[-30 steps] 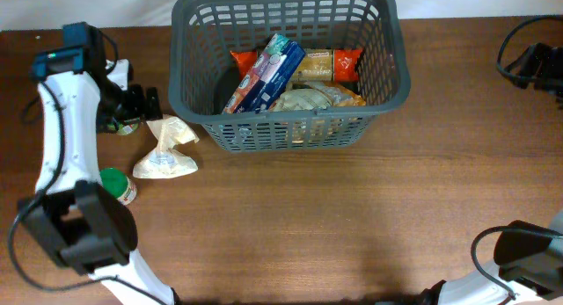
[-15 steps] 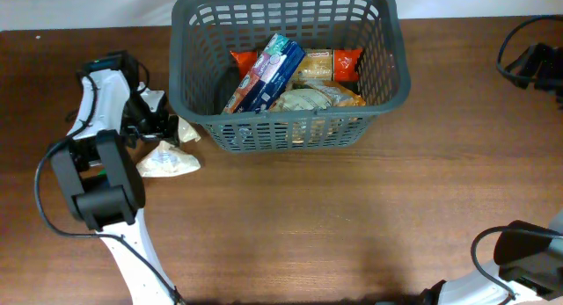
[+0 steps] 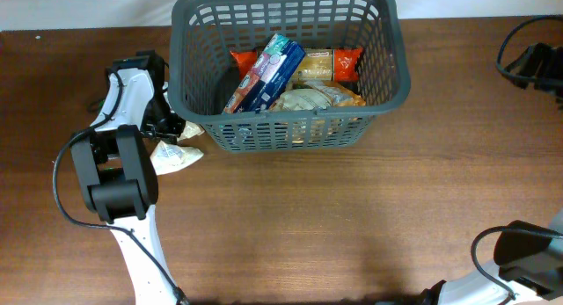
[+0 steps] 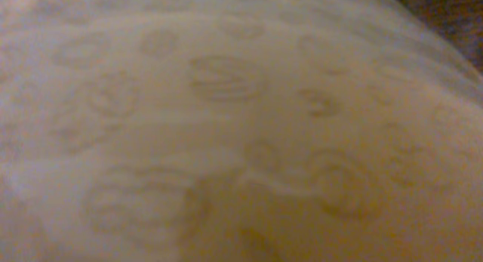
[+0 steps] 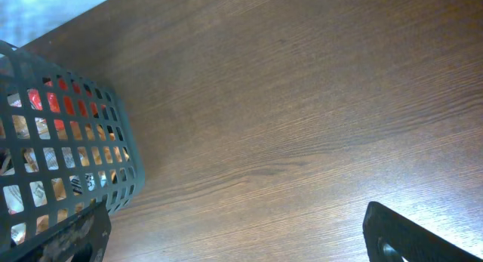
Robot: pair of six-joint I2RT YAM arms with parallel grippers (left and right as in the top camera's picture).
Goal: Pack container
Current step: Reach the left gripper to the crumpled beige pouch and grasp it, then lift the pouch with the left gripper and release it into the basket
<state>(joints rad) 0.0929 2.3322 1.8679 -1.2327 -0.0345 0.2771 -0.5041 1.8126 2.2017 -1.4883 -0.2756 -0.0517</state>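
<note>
The container (image 3: 400,87), a dark grey lattice basket, stands at the back centre of the table. It holds a blue box (image 3: 264,72) and several orange and yellow packets. A cream plastic bag (image 3: 176,154) lies on the table by the basket's front left corner. My left gripper (image 3: 173,127) is down on the bag's twisted top and shut on it. The bag (image 4: 241,118) fills the whole left wrist view and hides the fingers. My right gripper (image 3: 528,63) hangs open at the far right, and its fingertips (image 5: 75,239) show above bare wood.
The left arm's white links (image 3: 119,169) cover the table left of the bag. The basket's corner (image 5: 68,134) shows at the left of the right wrist view. Brown tabletop (image 3: 352,217) stretches in front of the basket.
The left arm swung right toward the basket's left corner and came down on the cream bag. Its jaws went from open to shut on the bag's top. The right arm stayed still.
</note>
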